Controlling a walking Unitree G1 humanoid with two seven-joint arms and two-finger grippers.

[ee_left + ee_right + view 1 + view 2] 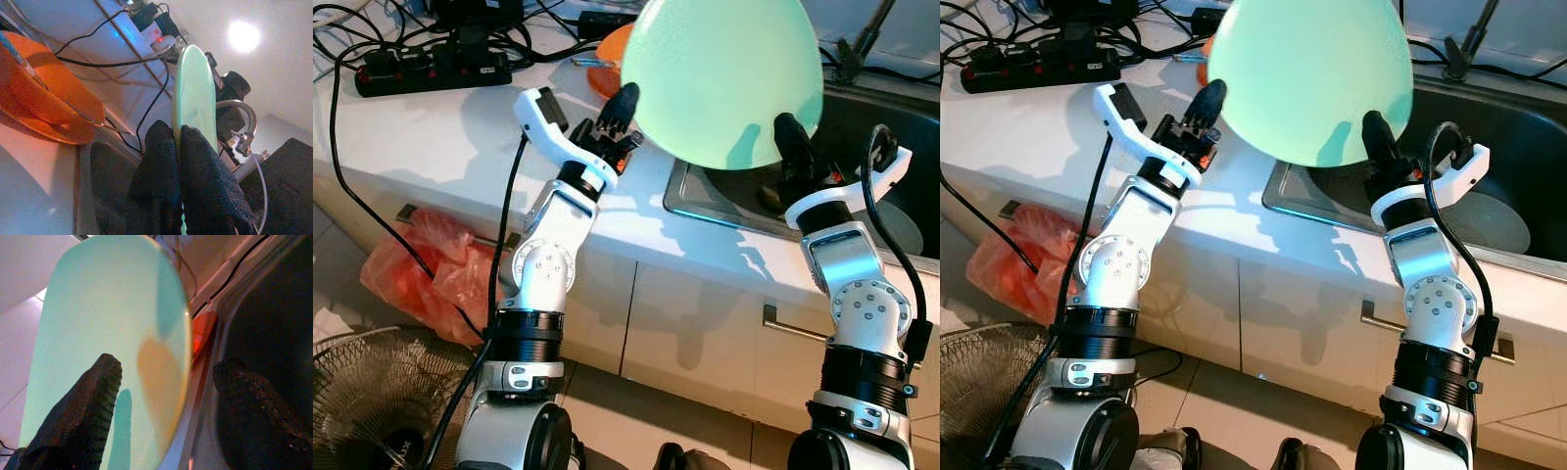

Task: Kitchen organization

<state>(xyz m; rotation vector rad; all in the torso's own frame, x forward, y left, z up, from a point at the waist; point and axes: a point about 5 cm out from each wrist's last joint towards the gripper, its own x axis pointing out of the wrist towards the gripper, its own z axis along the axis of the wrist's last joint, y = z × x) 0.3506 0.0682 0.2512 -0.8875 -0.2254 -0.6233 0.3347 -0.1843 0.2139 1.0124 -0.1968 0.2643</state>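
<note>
A large pale green plate (724,78) is held up on edge above the counter and the sink's left rim, its face towards my head. My left gripper (625,103) is shut on the plate's left rim; in the left wrist view its fingers (195,181) pinch the thin green edge (195,93). My right gripper (793,142) is at the plate's lower right rim. In the right wrist view the plate (107,333) passes between its fingers, one finger (78,421) lying over the plate's face and the other standing well apart over the sink.
An orange plate (607,59) lies on the white counter (440,137) behind the left gripper. A dark sink (862,127) with a faucet (862,39) is on the right. A black power strip (431,69) and cables lie at the back left. A red bag (431,264) hangs from a cabinet handle and a fan (372,401) sits on the floor.
</note>
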